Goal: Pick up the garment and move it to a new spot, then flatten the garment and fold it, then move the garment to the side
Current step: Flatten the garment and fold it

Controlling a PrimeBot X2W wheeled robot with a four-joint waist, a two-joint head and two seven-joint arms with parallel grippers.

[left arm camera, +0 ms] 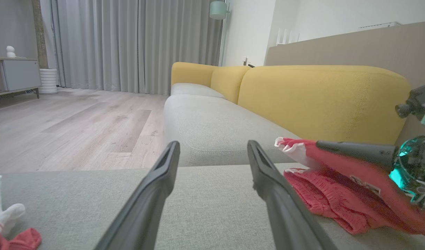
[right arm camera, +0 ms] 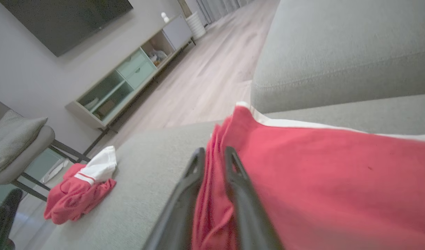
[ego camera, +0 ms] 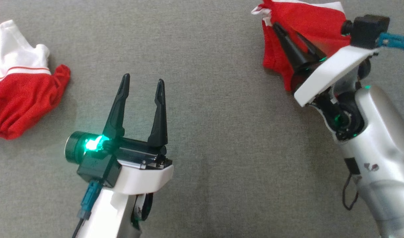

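A red garment with white trim [ego camera: 307, 19] is bunched at the far right of the grey cushion [ego camera: 221, 132]. My right gripper [ego camera: 286, 29] is shut on it. In the right wrist view the red cloth [right arm camera: 320, 180] runs between the nearly closed fingers of the right gripper [right arm camera: 214, 151] and drapes off to the right. My left gripper [ego camera: 142, 79] stands open over bare cushion near the middle, holding nothing. The left wrist view shows the left gripper [left arm camera: 213, 144] with its fingers wide apart and the garment [left arm camera: 330, 194] to their right.
A second red and white garment [ego camera: 20, 96] lies crumpled at the cushion's left edge, also seen in the right wrist view [right arm camera: 80, 194]. Yellow sofa backrests [left arm camera: 320, 100] rise behind the seat. Beyond the seat are a wooden floor [left arm camera: 76, 128] and a low cabinet [right arm camera: 129, 80].
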